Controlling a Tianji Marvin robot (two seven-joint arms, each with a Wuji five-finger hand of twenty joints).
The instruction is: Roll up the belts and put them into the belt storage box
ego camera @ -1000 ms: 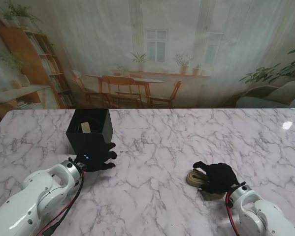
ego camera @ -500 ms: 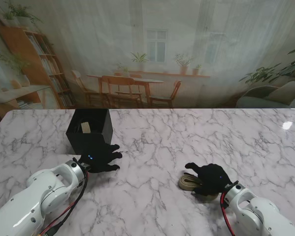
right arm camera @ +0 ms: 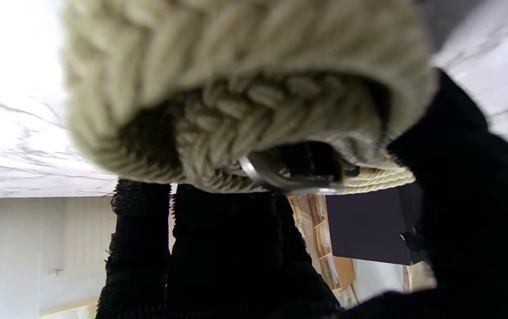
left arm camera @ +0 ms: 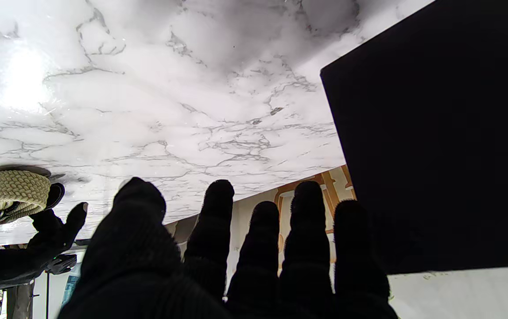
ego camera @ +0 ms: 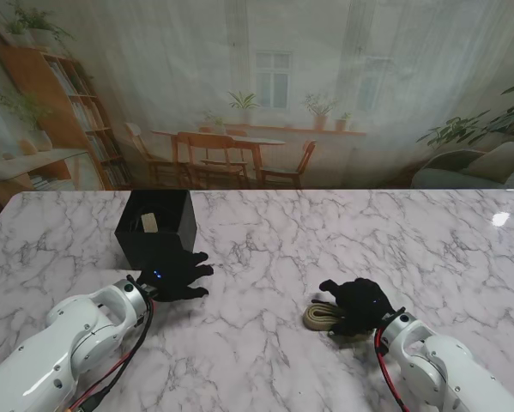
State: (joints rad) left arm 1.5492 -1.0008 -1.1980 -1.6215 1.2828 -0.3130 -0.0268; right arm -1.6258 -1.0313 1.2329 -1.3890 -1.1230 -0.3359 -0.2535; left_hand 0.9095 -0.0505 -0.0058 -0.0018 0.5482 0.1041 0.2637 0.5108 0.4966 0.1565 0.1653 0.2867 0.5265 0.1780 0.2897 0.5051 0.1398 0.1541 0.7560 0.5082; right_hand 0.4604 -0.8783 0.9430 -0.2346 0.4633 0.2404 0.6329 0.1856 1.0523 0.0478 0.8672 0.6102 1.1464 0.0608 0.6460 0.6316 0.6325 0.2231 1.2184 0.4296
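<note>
A rolled beige braided belt point(ego camera: 322, 316) lies on the marble table, right of centre and near me. My right hand point(ego camera: 359, 306), in a black glove, is shut on the belt point(right arm camera: 245, 88), whose metal buckle point(right arm camera: 280, 177) shows close up in the right wrist view. The black belt storage box point(ego camera: 157, 227) stands at the left, with a pale roll point(ego camera: 149, 223) inside it. My left hand point(ego camera: 176, 276) rests open just in front of the box point(left arm camera: 440, 133), fingers point(left arm camera: 218, 221) spread, holding nothing. The left wrist view also catches the belt point(left arm camera: 14, 195) far off.
The white marble table point(ego camera: 274, 257) stretches between the two hands. A printed room backdrop point(ego camera: 257, 94) hangs behind the table's far edge.
My right hand has slid to the left with the rolled belt in it. My left hand moved slightly to the right a second ago and has since stayed still.
</note>
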